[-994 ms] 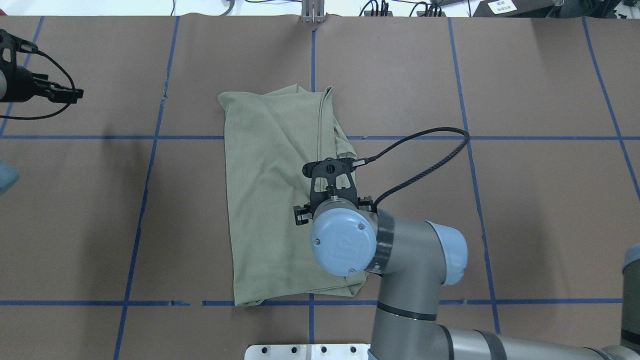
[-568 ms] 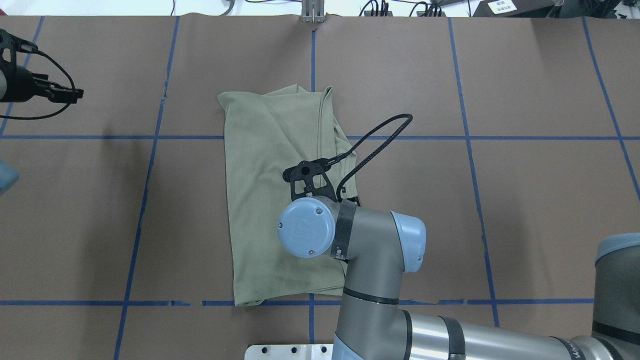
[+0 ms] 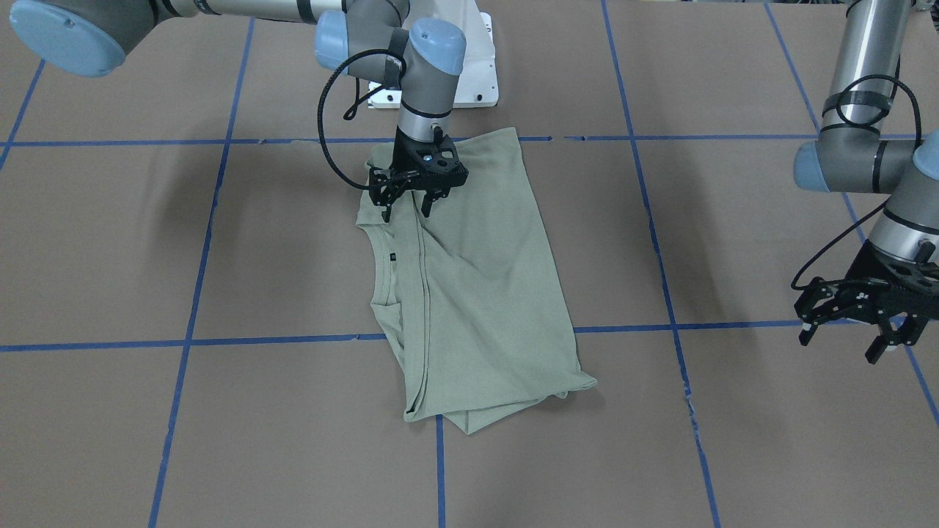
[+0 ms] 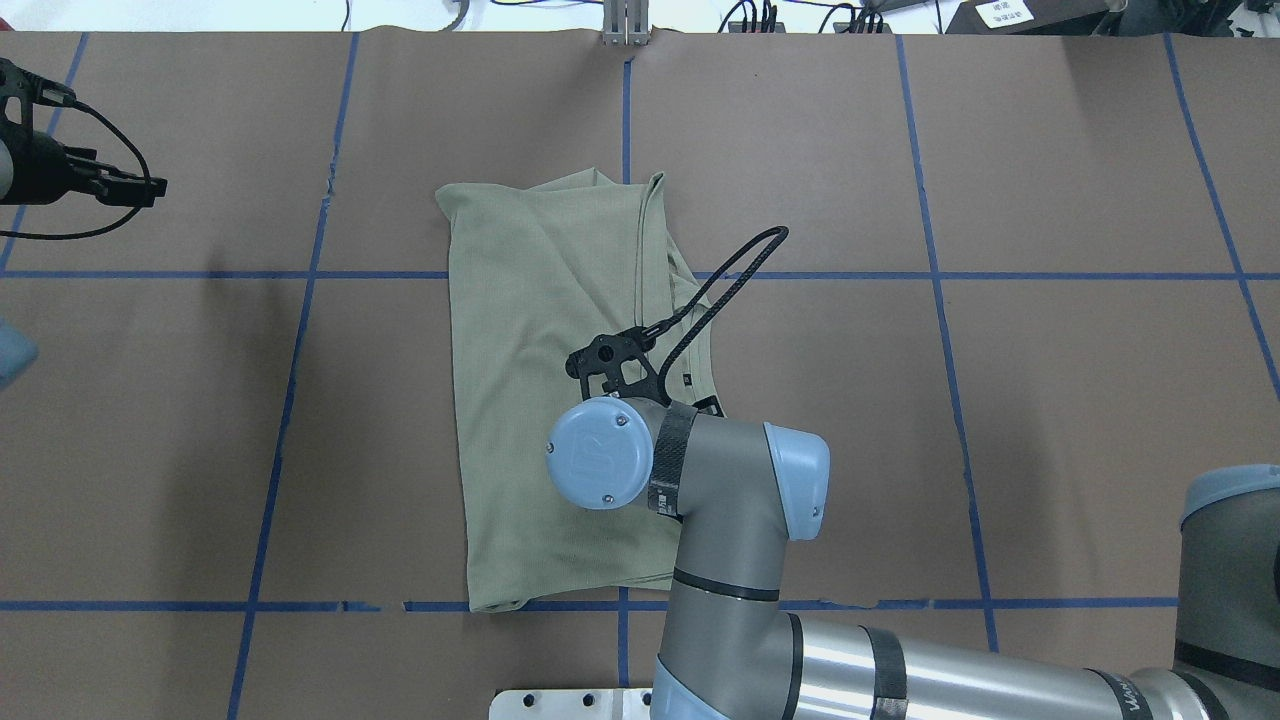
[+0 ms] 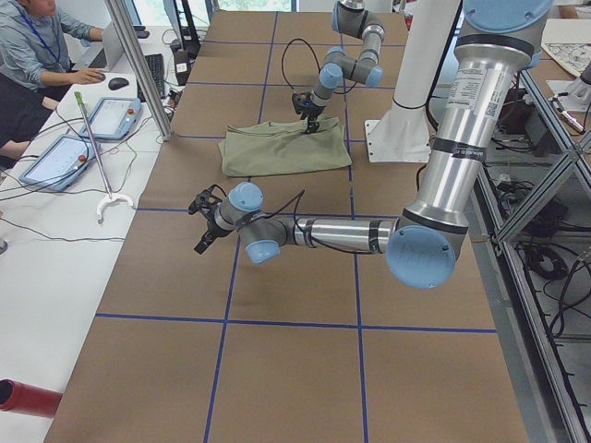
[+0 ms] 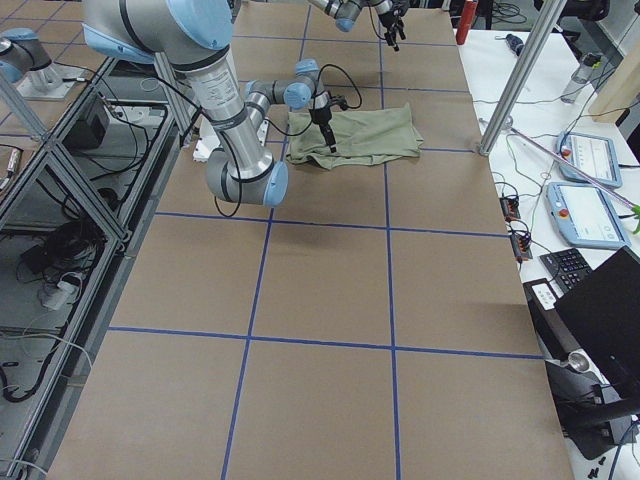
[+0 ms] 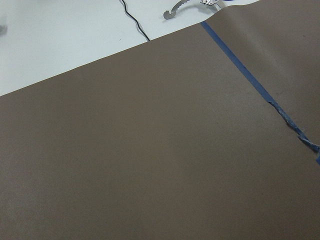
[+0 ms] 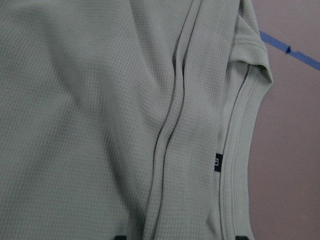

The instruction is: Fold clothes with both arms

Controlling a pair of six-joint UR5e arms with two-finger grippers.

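The pale sage-green shirt (image 3: 484, 293) lies folded lengthwise in the middle of the brown table (image 4: 1050, 400), and also shows in the overhead view (image 4: 530, 330). Its round neckline and small dark label (image 3: 392, 257) face the right arm's side. My right gripper (image 3: 406, 211) hangs open and empty just above the shirt's edge near the neckline. The right wrist view shows the ribbed fabric (image 8: 100, 125), the label (image 8: 217, 162) and both fingertips apart at the bottom edge. My left gripper (image 3: 840, 346) is open and empty, far off the shirt at the table's left side (image 4: 150, 188).
Blue tape lines (image 4: 625, 100) divide the table into squares. The white pedestal (image 3: 480, 73) stands at the robot's edge behind the shirt. In the exterior left view, operators (image 5: 37, 41), tablets (image 5: 115, 115) and a metal post (image 5: 138, 65) are along the far table side.
My right arm has lowered its gripper over the shirt and its wrist has turned, with the cable loop drawn in. The shirt and the left arm have not moved.
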